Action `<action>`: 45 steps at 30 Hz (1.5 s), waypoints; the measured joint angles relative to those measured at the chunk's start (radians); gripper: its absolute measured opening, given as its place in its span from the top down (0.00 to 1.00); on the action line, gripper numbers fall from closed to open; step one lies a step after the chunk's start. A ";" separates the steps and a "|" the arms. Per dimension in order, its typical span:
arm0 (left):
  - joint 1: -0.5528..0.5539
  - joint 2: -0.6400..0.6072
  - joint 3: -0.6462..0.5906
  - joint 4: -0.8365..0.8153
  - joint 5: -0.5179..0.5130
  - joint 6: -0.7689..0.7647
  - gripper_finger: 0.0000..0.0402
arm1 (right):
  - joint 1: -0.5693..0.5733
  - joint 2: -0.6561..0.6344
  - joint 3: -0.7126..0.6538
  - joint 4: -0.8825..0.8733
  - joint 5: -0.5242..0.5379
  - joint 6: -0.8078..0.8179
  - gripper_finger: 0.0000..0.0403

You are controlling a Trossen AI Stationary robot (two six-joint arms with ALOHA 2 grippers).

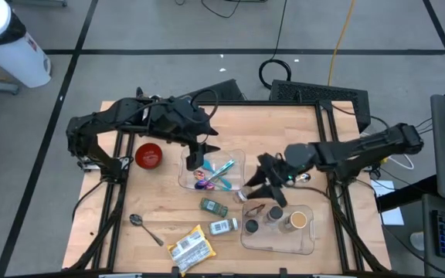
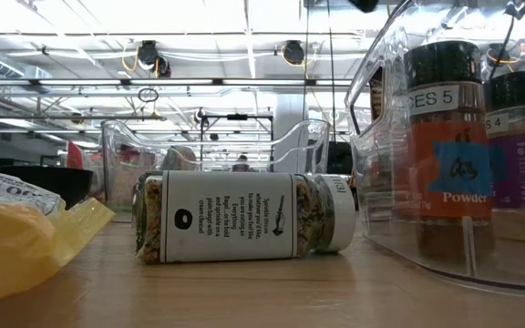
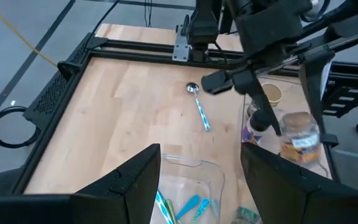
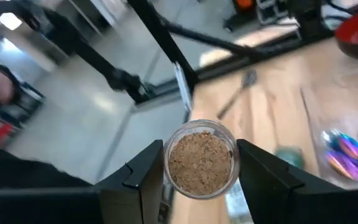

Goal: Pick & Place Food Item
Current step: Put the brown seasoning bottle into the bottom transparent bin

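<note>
the right gripper's (image 4: 201, 165) two dark fingers (image 4: 143, 180) are clamped on a small clear spice jar (image 4: 200, 163), one on each side wall, with the brown contents of the jar facing the wrist camera end-on. in the high view this gripper (image 1: 273, 185) sits just above the clear bin (image 1: 309, 241) that holds other jars, at the right-centre of the table (image 1: 161, 201). the left gripper (image 1: 195, 158) hangs over the clear tray of utensils (image 1: 238, 162); its fingers (image 3: 126, 186) stand apart with nothing between them.

the jar looks rigid and smooth, glass or hard plastic, so likely slick and apt to twist or slip if squeezed off-centre. filled with powder, it is probably light to moderate in weight. i judge the grip across the round body, near mid-height, to be the sound one; a hold close to an end would let it pivot.

hard to make out: whether the end seen is the base or an open mouth, and whether a cap is on. the jar's label can be seen in the left wrist view. in the low view neither gripper shows clearly; only a lying spice bottle (image 2: 244, 217) and the bin's jars (image 2: 445, 146) are plain. the room behind is blurred in the right wrist view.
</note>
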 joint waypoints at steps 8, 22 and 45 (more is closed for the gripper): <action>-0.025 0.000 0.000 0.001 0.000 -0.046 0.43 | 0.182 -0.036 0.000 -0.193 0.201 -0.045 0.60; -0.030 0.000 0.000 0.001 0.000 -0.085 0.43 | 0.396 0.132 0.233 -0.545 0.373 -0.131 0.60; -0.110 0.000 -0.001 -0.119 0.100 -0.114 0.43 | 0.411 0.466 0.314 -0.673 0.244 -0.136 0.60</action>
